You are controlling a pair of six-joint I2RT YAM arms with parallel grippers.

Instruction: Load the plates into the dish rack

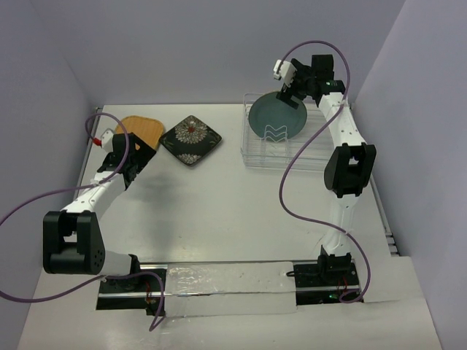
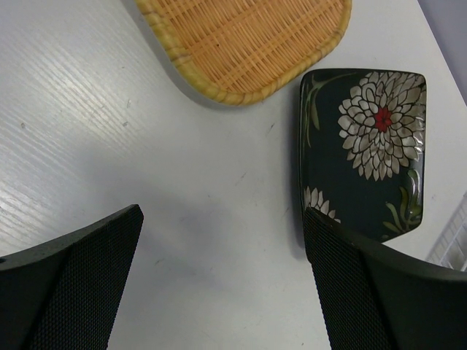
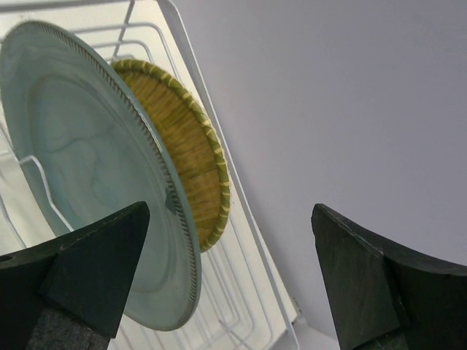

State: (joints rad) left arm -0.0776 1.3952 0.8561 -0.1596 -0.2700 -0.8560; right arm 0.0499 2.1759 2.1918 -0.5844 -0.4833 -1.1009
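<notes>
The teal-grey plate (image 1: 276, 117) stands upright in the dish rack (image 1: 314, 153) at the back right; it also shows in the right wrist view (image 3: 87, 168). The yellow woven plate (image 3: 186, 157) stands behind it in the rack (image 3: 248, 240). My right gripper (image 1: 286, 86) is open and empty above the teal plate's top rim. The black floral plate (image 1: 191, 138) and the orange plate (image 1: 143, 130) lie flat on the table at the back left; both show in the left wrist view, black (image 2: 368, 146) and orange (image 2: 248, 40). My left gripper (image 1: 122, 162) is open and empty above the table, near them.
The white table (image 1: 219, 211) is walled on the left, back and right. A clear plastic strip (image 1: 226, 288) lies between the arm bases at the near edge. The rack's front slots (image 1: 292, 157) hold nothing.
</notes>
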